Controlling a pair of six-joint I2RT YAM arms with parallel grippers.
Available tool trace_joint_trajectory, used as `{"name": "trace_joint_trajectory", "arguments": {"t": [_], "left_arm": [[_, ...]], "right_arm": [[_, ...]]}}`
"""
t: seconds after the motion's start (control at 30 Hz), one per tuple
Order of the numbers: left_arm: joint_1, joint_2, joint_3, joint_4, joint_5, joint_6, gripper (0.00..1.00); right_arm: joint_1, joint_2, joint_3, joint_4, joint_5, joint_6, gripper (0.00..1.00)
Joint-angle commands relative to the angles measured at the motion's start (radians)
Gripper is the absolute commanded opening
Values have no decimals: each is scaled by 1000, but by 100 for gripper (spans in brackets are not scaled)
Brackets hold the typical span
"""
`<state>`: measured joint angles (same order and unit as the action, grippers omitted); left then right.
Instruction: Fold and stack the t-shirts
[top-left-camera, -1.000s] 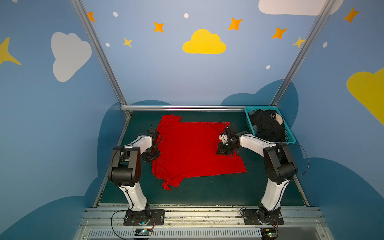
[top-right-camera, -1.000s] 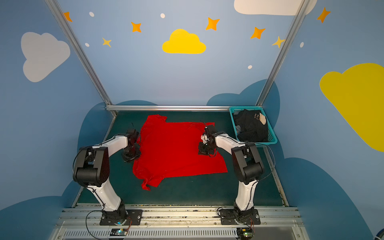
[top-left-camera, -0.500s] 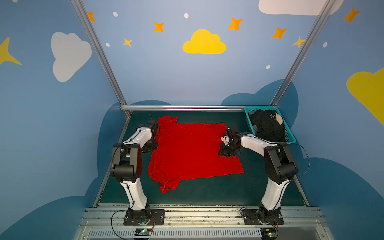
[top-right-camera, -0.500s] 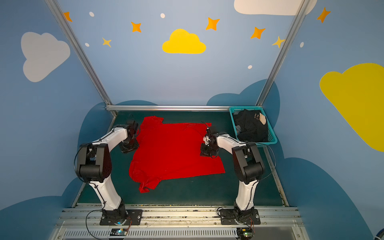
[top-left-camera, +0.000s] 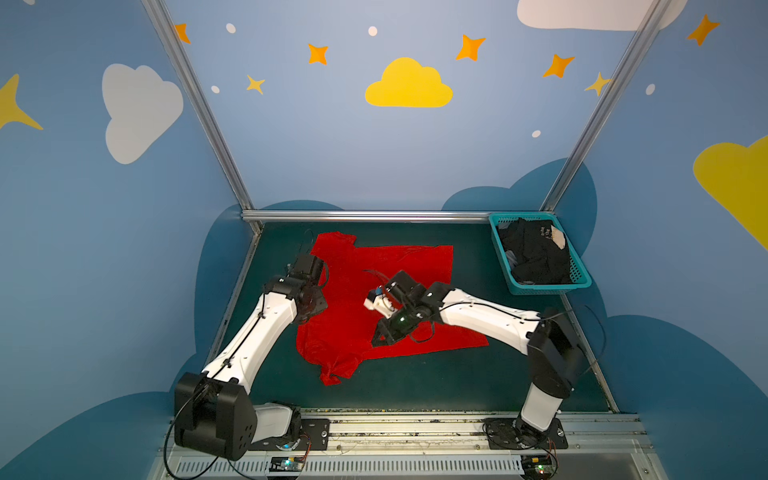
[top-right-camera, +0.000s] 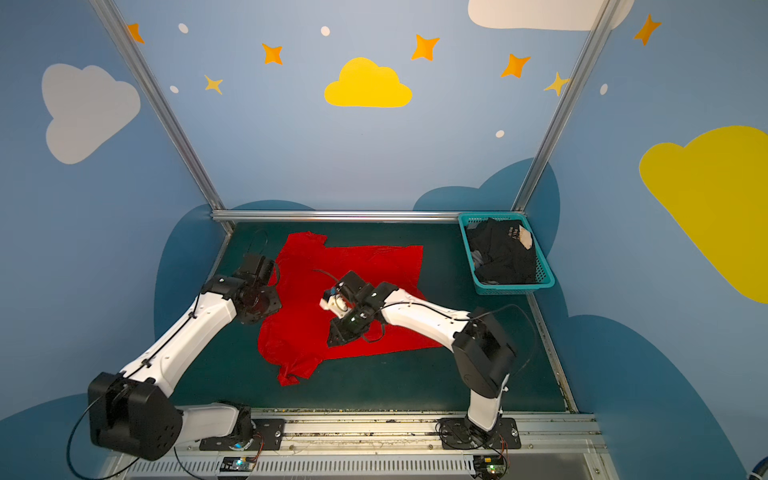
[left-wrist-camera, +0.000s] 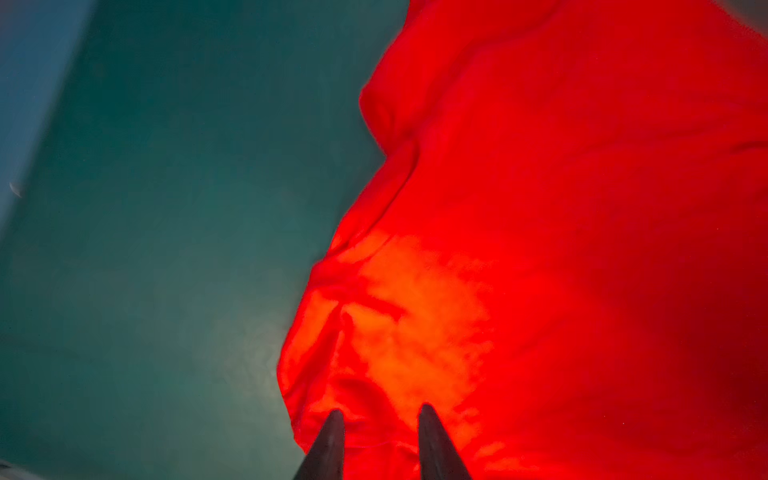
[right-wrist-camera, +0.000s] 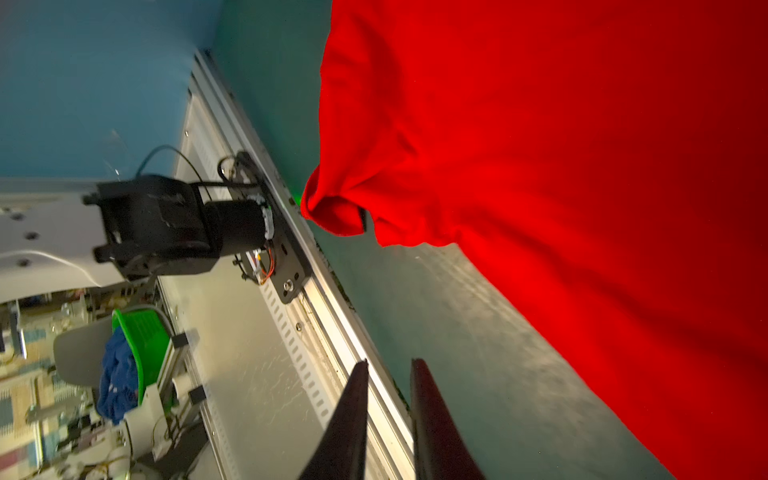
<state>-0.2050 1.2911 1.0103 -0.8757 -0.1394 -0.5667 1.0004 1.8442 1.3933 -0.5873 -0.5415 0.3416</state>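
Nearest the camera runs the aluminium rail (top-left-camera: 415, 428) that carries both arm bases, and just beyond it begins the dark green table (top-left-camera: 415, 386). The red t-shirt (top-left-camera: 332, 332) lies on that table left of the middle, spread mostly flat, and shows in both top views (top-right-camera: 299, 332). Its near sleeve (top-left-camera: 336, 370) is bunched into a rumpled point toward the rail.

The right arm (top-left-camera: 486, 320) reaches across from the right and ends above the middle of the shirt. In its wrist view the right gripper (right-wrist-camera: 389, 363) is tilted toward the rail. Its two dark fingers (right-wrist-camera: 349, 415) stand a narrow gap apart with nothing between them, and the red cloth (right-wrist-camera: 540, 166) lies off to one side.

The left arm (top-left-camera: 257, 332) ends at the shirt's left edge, between the two sleeves. The left gripper (left-wrist-camera: 381, 411) has its jaws parted too – only cloth lying beneath shows through the gap, and no fold is pinched. Its tips sit over the wrinkled border of the shirt (left-wrist-camera: 540, 208); whether they touch it I cannot tell.

Farther back the shirt's far sleeve (top-left-camera: 332, 245) points toward the back-left corner. In the far right corner – well apart from the red shirt – stands a teal lattice basket (top-left-camera: 548, 286), seen in both top views (top-right-camera: 515, 286). It holds crumpled black t-shirts (top-left-camera: 536, 257) with small pale lettering and a beige patch (top-left-camera: 557, 237).
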Motion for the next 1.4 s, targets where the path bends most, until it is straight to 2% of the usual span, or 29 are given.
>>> {"name": "trace_joint_trajectory", "arguments": {"t": [0.0, 0.1, 0.3, 0.6, 1.0, 1.07, 1.13, 1.27, 1.37], "left_arm": [[2, -36, -113, 68, 79, -61, 31], [4, -59, -181, 126, 101, -85, 32], [10, -9, -217, 173, 94, -95, 33], [47, 100, -233, 260, 134, -78, 32], [61, 79, -254, 290, 138, -76, 32], [67, 88, -258, 304, 139, -77, 32], [73, 106, -256, 311, 139, -74, 32], [84, 153, -239, 329, 111, -61, 32], [100, 204, -205, 328, 83, -48, 31]], "right_arm": [[47, 98, 48, -50, -6, 4, 28], [92, 167, 91, -69, 20, 3, 37], [143, 274, 193, -99, 49, 15, 43], [176, 405, 346, -215, 184, 18, 46], [197, 540, 490, -333, 360, 19, 47], [208, 561, 518, -367, 392, 13, 43], [218, 580, 541, -399, 420, 11, 32], [222, 589, 541, -427, 444, 8, 0], [219, 568, 515, -415, 449, 7, 0]]}}
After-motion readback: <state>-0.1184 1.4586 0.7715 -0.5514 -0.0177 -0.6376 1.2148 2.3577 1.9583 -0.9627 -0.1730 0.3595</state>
